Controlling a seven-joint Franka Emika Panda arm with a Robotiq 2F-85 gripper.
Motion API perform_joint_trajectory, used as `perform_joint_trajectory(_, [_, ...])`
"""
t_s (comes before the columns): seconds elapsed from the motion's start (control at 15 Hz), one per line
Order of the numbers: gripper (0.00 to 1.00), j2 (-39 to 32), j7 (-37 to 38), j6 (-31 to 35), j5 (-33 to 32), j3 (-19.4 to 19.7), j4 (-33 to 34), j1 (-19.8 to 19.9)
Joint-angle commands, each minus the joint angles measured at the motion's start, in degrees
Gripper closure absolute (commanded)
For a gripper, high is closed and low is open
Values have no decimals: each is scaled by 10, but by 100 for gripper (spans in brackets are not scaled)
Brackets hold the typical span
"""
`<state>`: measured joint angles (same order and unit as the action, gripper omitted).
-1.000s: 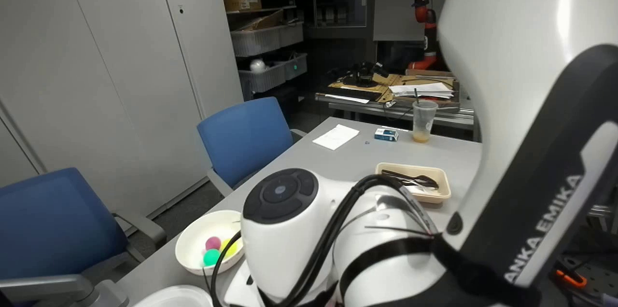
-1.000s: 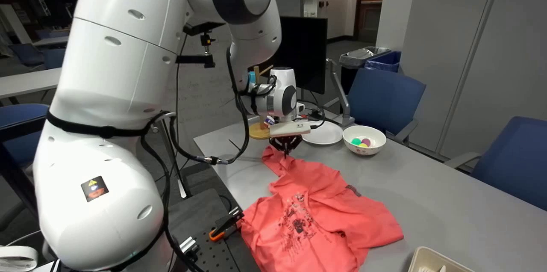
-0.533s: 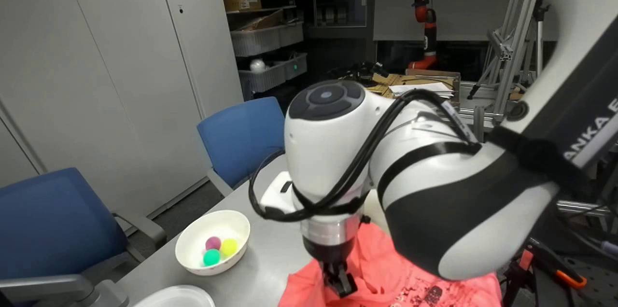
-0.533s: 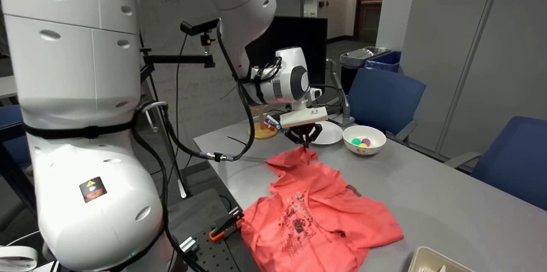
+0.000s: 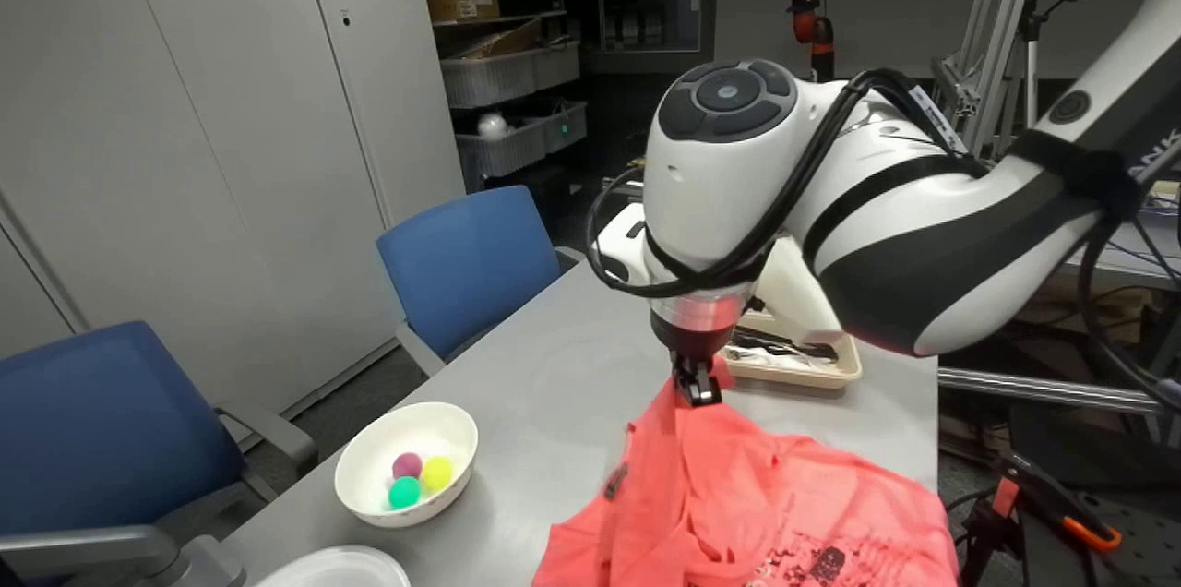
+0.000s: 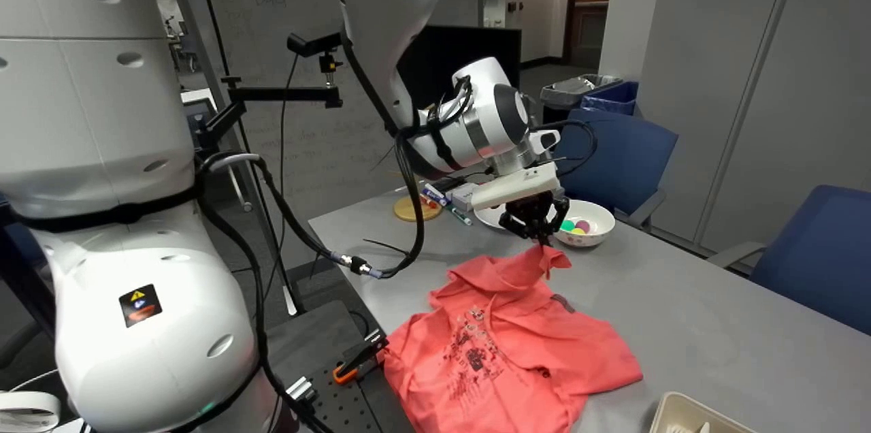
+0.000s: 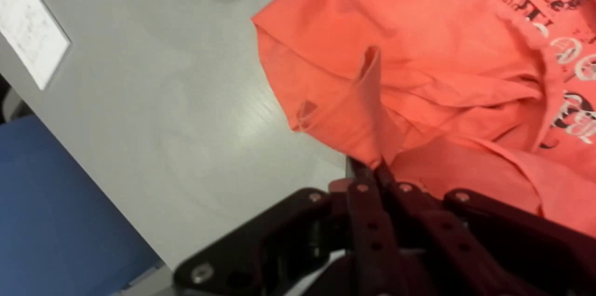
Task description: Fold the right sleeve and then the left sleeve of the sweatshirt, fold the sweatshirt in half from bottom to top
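So, pinching part of the coral sweatshirt [image 6: 500,351], likely a sleeve [image 7: 370,114], in the gripper [image 6: 542,239]. Seemingly mid-sleeve-fold, unclear on the other, with the bottom-to-top fold ahead. See the rest in an exterior view, sprawled print-up near left on the grey table [image 6: 714,324], with blue office chairs [image 6: 813,242] at right.

The gripper [image 7: 374,168] pinches a fold of coral sweatshirt [image 7: 428,68].
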<state>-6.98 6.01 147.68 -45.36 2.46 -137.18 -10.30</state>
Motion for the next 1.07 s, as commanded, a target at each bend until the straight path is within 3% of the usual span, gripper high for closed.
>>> perform_joint_trajectory(0.0, [99, 36, 116, -48, -92, -2, -18, 20])
perform_joint_trajectory(0.13, [99, 35, 170, -75, -129, -8, -17, 29])
perform_joint_trajectory(0.27, [99, 28, 182, -83, -126, -13, -19, 37])
perform_joint_trajectory(0.33, [72, 25, 173, -77, -111, -16, -22, 41])
perform_joint_trajectory(0.4, [71, 23, 164, -70, -102, -17, -25, 44])
perform_joint_trajectory(0.73, [34, 29, 108, -32, -55, -27, -53, 50])
perform_joint_trajectory(1.0, [4, 34, 20, 26, 19, -40, -83, 51])
